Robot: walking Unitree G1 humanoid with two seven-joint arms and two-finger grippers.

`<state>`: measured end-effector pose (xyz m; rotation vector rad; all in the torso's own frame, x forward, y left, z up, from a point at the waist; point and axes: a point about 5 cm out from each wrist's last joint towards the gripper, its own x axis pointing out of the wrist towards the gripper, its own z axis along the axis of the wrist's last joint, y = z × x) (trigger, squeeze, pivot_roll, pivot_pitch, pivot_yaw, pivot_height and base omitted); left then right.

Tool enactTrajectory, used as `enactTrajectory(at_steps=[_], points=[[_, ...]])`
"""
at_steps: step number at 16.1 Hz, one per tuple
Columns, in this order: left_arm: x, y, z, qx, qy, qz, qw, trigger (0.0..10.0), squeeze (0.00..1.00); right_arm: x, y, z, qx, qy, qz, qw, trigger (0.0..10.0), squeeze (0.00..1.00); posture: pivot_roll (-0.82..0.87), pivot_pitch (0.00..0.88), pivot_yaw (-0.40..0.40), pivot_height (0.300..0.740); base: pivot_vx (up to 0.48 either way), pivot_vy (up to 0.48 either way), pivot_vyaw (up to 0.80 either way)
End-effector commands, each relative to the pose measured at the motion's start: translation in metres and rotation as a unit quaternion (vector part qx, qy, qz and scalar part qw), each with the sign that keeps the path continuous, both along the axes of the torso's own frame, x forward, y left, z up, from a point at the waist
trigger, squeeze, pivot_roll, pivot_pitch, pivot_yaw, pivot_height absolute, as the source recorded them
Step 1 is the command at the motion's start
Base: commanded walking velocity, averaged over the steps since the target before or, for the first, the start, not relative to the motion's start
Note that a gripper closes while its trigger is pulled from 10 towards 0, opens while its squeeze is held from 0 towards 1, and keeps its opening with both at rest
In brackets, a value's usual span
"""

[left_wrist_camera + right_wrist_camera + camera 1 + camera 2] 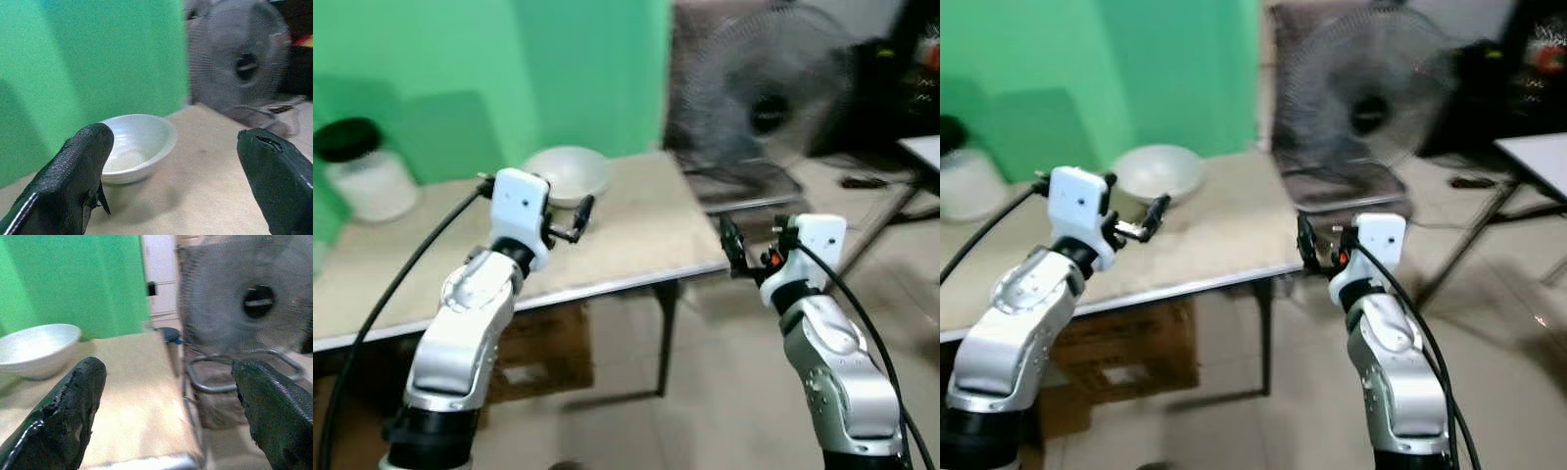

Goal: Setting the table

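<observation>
A beige table (636, 230) with a pale metal edge and dark legs stood against a green wall (489, 78), its near corner towards the tiled floor (705, 392). A white bowl (568, 174) sat upright and empty near the table's far edge, and well apart from it, at the far left, stood a white jar (367, 176) with a black lid. A fan (759, 108) rested on a chair just beyond the table's right end, and a cardboard box (538, 352) lay under the table.

jar (364, 168): blurred, contents unreadable | fan (766, 98): motion-blurred | box (540, 357): half hidden under table (646, 235)
</observation>
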<state>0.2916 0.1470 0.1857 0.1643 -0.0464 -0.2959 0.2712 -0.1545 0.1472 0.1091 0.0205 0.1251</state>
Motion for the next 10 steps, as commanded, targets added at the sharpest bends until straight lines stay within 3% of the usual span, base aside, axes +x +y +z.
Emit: enactTrajectory(at_steps=[1,5,10], points=[[0.000,0.006,0.002,0.005,-0.001,0.009,1.000,10.0,0.00,0.005,0.008,0.010,0.010,-0.024,0.020,0.999,10.0,1.00,0.11,0.000,-0.003,0.740,0.262,0.000,0.79],[-0.001,0.004,0.001,0.003,0.001,0.007,1.000,10.0,0.00,0.013,0.007,0.010,0.008,-0.029,0.013,0.999,10.0,1.00,0.11,0.000,-0.005,0.740,0.263,0.000,0.79],[-0.001,0.003,-0.003,0.005,0.007,-0.001,1.000,10.0,0.00,0.027,0.000,0.017,0.026,-0.029,-0.011,0.999,10.0,1.00,0.09,0.000,-0.006,0.740,0.261,0.000,0.00]])
